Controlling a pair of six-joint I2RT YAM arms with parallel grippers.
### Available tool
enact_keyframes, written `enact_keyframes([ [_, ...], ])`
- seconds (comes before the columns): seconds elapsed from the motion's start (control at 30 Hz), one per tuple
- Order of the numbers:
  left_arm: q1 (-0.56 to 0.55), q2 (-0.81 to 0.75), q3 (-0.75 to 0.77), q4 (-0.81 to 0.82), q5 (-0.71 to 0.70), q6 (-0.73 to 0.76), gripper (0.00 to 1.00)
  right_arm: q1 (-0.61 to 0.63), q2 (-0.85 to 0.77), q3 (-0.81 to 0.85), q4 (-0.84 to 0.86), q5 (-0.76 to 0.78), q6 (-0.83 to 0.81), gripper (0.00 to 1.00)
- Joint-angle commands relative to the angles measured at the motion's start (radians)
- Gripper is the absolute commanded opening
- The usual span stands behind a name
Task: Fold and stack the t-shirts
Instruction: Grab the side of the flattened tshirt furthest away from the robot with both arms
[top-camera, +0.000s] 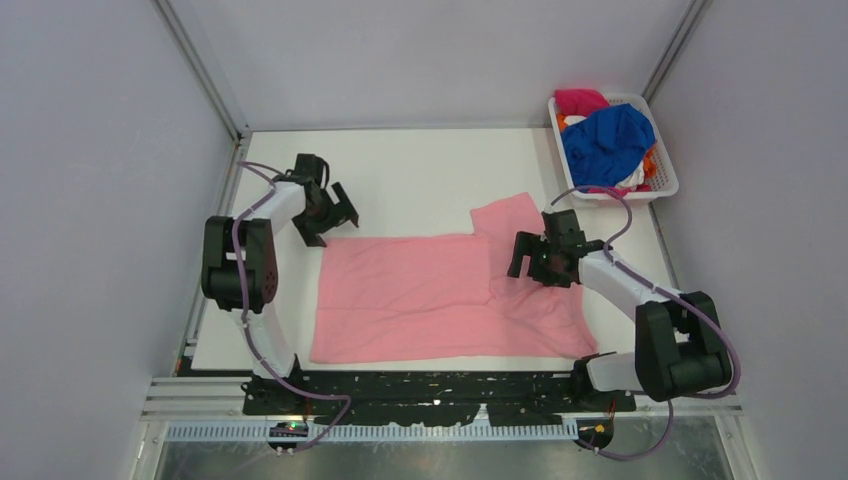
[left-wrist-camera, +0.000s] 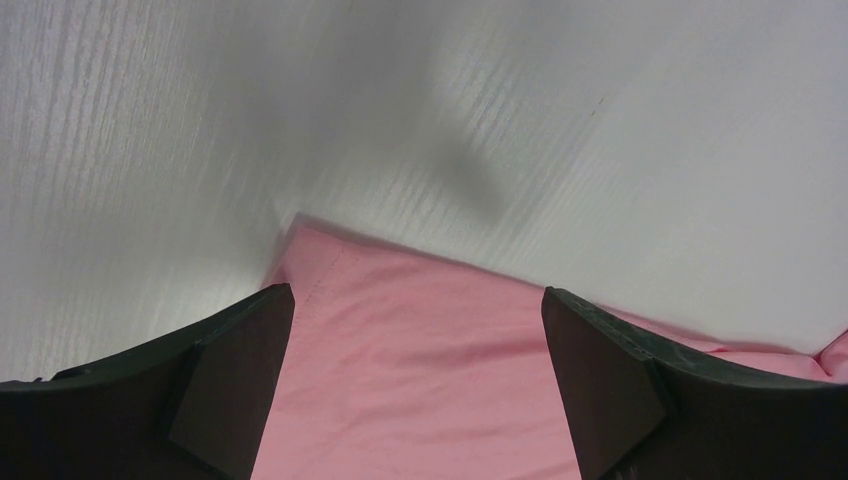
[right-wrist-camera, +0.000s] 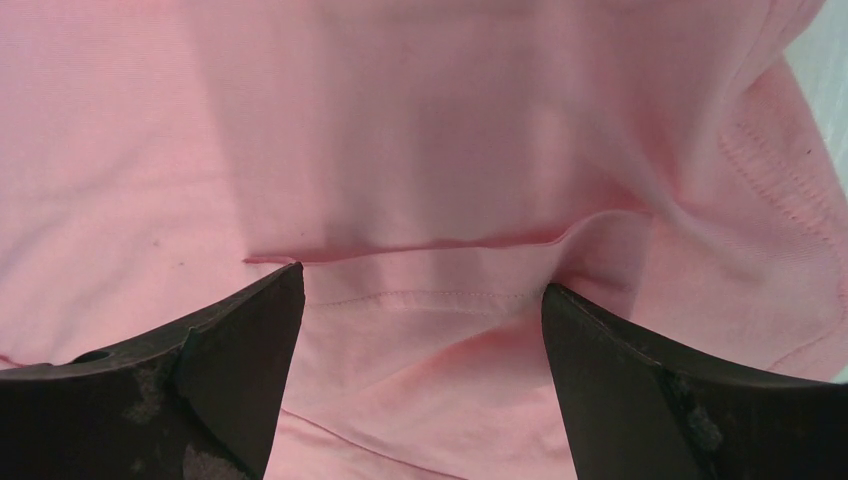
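Now pink t-shirt (top-camera: 420, 300) lies spread; left pincer (left-wrist-camera: 416, 292), right pincer (right-wrist-camera: 423, 278) — agape above.

- Spread t-shirt (top-camera: 430, 300) lying flat on the surface (top-camera: 420, 180), centre-near, with one sleeve reaching far-right.
- Basket (top-camera: 668, 185) sitting in the far right corner, heaped t-shirts (top-camera: 605, 140) lying in it.
- Left gripper (top-camera: 332, 228) hanging over the shirt's far left corner.
- Right gripper (top-camera: 530, 272) hanging over its right part.

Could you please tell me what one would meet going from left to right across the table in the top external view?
Left gripper, open, at the shirt's far left corner → pink t-shirt, spread flat → right gripper, open, above the shirt → white basket.
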Motion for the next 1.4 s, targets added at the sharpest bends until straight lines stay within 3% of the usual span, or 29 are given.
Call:
enact_keyframes([
  [0.0,0.003,-0.082,-0.042,0.009,-0.011,0.001,1.00,-0.018,0.040,-0.020,0.062,0.021,0.050,0.95],
  [0.27,0.006,-0.109,-0.124,0.068,-0.028,-0.002,1.00,-0.106,0.071,-0.058,0.080,0.030,0.080,0.95],
  [0.73,0.006,-0.037,-0.045,0.201,0.040,0.016,0.99,-0.193,0.015,-0.080,0.096,0.051,0.082,0.95],
  [0.93,0.001,0.020,-0.003,0.180,0.096,-0.007,0.99,-0.213,0.000,-0.081,0.073,0.110,0.082,0.95],
  [1.23,-0.039,0.037,-0.009,0.130,0.055,-0.019,0.99,-0.242,-0.005,-0.065,0.094,0.086,0.069,0.95],
  [1.37,-0.061,0.057,0.018,0.101,0.070,-0.019,0.93,-0.243,-0.021,-0.070,0.104,0.036,0.066,0.95],
])
